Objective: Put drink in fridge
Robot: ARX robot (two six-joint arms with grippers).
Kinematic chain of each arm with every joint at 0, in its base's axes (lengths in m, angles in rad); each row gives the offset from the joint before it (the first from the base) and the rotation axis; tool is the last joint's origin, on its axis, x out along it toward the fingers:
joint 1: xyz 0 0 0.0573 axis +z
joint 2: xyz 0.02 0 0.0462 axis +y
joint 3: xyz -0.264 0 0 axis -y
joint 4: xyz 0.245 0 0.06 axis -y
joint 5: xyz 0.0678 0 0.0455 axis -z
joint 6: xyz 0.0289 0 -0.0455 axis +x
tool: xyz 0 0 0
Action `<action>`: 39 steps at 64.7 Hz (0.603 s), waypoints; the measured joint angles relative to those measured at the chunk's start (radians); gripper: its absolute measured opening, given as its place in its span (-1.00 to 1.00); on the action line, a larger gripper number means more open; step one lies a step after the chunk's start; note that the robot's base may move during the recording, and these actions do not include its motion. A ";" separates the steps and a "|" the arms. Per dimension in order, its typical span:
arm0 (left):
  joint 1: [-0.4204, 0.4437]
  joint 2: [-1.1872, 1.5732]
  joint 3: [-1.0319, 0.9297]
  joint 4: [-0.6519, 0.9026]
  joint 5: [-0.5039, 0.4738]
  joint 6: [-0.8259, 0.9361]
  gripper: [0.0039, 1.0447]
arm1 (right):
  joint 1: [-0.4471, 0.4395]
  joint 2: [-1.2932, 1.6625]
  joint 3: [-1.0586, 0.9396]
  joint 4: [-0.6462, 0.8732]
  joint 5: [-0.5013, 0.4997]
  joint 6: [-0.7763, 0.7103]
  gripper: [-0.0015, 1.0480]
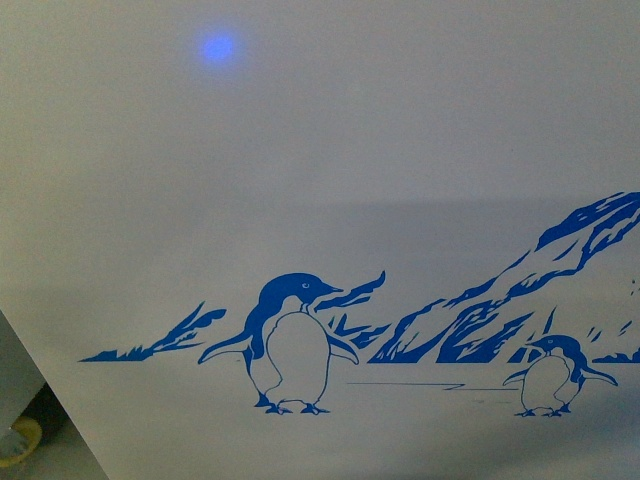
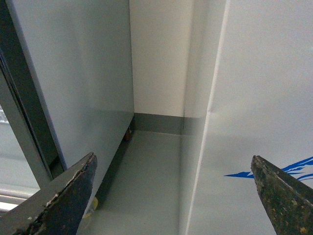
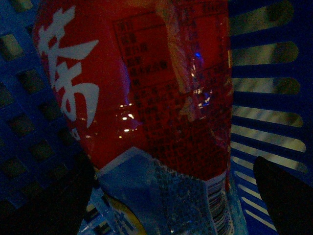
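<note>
Drink (image 3: 146,98): fills the right wrist view, its red label with white lettering turned to the camera. It lies in a dim blue slatted basket (image 3: 274,122), with a barcode (image 3: 161,200) on the blue lower part of its label.
Left pincer (image 2: 173,157): released and holding nothing, jaws wide apart. It hangs over the narrow strip of floor (image 2: 151,171) between a grey cabinet side (image 2: 73,73) and the fridge.
Fridge (image 1: 320,150): its white front fills the front view at close range. The blue penguin-and-mountain drawing (image 1: 290,345) runs across the lower half and a blue glint (image 1: 217,46) shows near the top. Lids and rim are out of view.
Right pincer (image 3: 173,161): released, one dark finger on each side of the drink. Basket slats show between the farther finger and the label, so nothing is clamped. Whether the nearer finger touches the label cannot be told.
Step in hand: judging by the robot pressed up to the fridge front and the gloom around the basket, the right arm is probably inside the fridge, at the setting-down of the drink. No view confirms that the basket sits inside.
Next move: if the drink is resting, lift the right pincer straight out without brushing the label or snagging the slats. If it is not, clench on the label first.
</note>
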 joint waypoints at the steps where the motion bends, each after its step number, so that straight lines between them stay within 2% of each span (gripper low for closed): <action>1: 0.000 0.000 0.000 0.000 0.000 0.000 0.85 | 0.000 0.000 0.002 -0.003 0.000 0.001 0.85; 10: 0.000 0.000 0.000 0.000 0.000 0.000 0.85 | -0.001 0.003 0.013 -0.024 0.000 0.027 0.84; 24: 0.000 0.000 0.000 0.000 0.000 0.000 0.85 | -0.009 0.011 0.045 -0.089 -0.024 0.032 0.27; 39: 0.000 0.000 0.000 0.000 0.000 0.000 0.85 | -0.016 0.006 0.060 -0.110 -0.045 0.023 -0.11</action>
